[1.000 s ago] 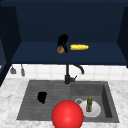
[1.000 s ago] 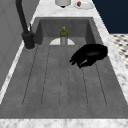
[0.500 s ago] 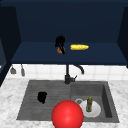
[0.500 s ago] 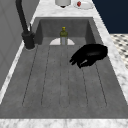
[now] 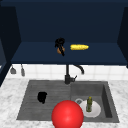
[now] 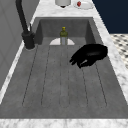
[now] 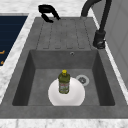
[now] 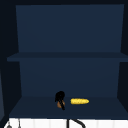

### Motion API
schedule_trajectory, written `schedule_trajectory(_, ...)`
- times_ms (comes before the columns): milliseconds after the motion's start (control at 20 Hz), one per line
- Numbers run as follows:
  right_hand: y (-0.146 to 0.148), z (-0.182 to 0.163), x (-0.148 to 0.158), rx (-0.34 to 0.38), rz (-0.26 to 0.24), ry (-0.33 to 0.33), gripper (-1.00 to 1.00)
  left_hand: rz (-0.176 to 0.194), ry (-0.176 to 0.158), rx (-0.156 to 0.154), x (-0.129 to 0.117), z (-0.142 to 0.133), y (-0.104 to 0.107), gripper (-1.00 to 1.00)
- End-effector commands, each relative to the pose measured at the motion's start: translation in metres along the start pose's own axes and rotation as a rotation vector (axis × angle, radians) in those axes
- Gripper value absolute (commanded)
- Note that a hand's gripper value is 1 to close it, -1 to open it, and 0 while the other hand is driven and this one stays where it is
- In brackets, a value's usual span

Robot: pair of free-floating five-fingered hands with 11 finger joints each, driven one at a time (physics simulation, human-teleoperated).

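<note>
Right robot hand on a small brown thing on the cabinet shelf, left one idle over the sink.

From my end: the shelf (image 5: pixel 100 53) carries a corn cob (image 5: pixel 79 47) and, just to its left, the brown thing (image 5: pixel 59 50). Below, the sink (image 5: pixel 106 87) has a red ball (image 5: pixel 67 115) in front, and a bottle (image 7: pixel 64 82) upright on a plate (image 7: pixel 75 96). I judge the brown thing light, rounded and apt to roll, so I'd grip round its middle. The right robot hand (image 5: pixel 60 43) looks curled narrowly about it from above. The left robot hand (image 6: pixel 91 53) hovers loosely open, touching nothing.
</note>
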Motion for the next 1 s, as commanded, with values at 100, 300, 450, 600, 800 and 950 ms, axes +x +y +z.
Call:
schedule_trajectory(100,0.017,-0.008,0.006,-0.078,0.065,0.074,1.00,0.000,0.000,0.000,0.000,0.000,0.000,0.00)
schedule_trajectory(300,0.009,0.000,0.018,-0.124,0.095,0.122,1.00,0.000,0.000,0.000,0.000,0.000,0.000,0.00)
schedule_trajectory(450,0.007,0.007,0.020,-0.182,0.121,0.128,1.00,0.000,0.000,0.000,0.000,0.000,0.000,0.00)
schedule_trajectory(600,0.003,0.017,0.022,-0.233,0.143,0.141,1.00,0.000,0.000,0.000,0.000,0.000,0.000,0.00)
schedule_trajectory(800,-0.009,0.036,0.026,-0.278,0.163,0.219,1.00,0.000,0.000,0.000,0.000,0.000,0.000,0.00)
schedule_trajectory(950,-0.006,0.058,0.032,-0.306,0.192,0.197,1.00,0.000,0.000,0.000,0.000,0.000,0.000,0.00)
